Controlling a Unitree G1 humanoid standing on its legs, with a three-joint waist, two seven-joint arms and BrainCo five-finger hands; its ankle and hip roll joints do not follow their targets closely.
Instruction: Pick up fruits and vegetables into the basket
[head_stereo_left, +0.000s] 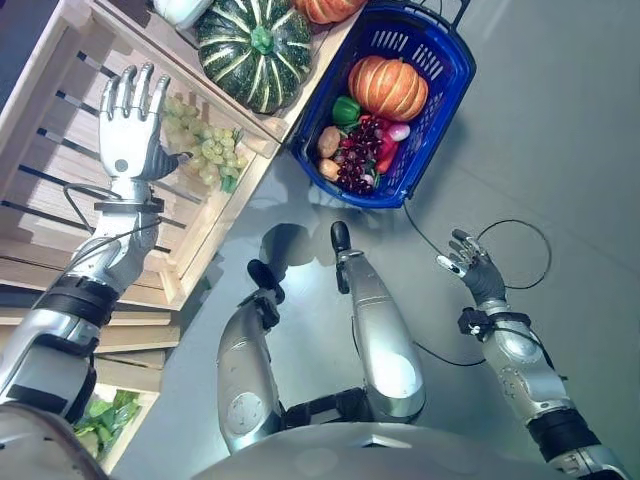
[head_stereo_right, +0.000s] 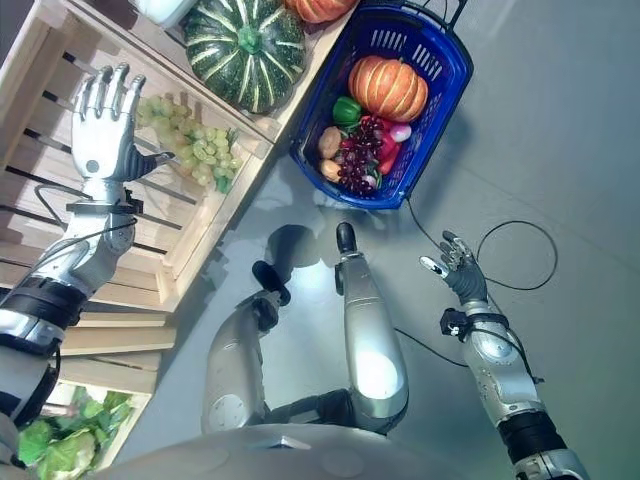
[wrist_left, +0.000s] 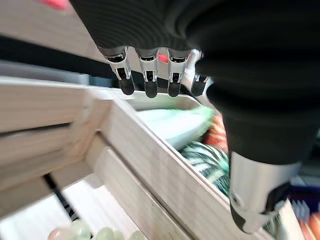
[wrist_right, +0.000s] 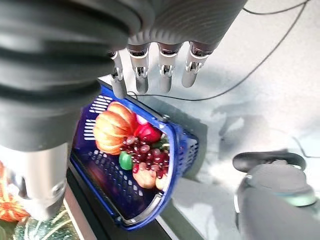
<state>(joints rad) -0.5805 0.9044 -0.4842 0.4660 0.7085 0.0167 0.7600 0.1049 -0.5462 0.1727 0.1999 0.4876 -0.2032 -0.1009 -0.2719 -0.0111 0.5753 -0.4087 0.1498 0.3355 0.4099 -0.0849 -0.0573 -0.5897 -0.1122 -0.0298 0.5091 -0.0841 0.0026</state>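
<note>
step: reaching for green grapes (head_stereo_left: 205, 150) in the crate (head_stereo_left: 60, 130) | left hand (head_stereo_left: 130, 120) just beside grapes, fingers wide, empty | right hand (head_stereo_left: 470, 262) far from grapes, loosely spread, empty | next: close round grapes, carry to blue basket (head_stereo_left: 440, 95)

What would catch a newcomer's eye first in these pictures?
Probably the blue basket on the floor, holding an orange pumpkin, dark red grapes and other produce. Next, the big striped green squash in the wooden crate beside it, and the open left hand raised over the green grapes in the neighbouring compartment.
</note>
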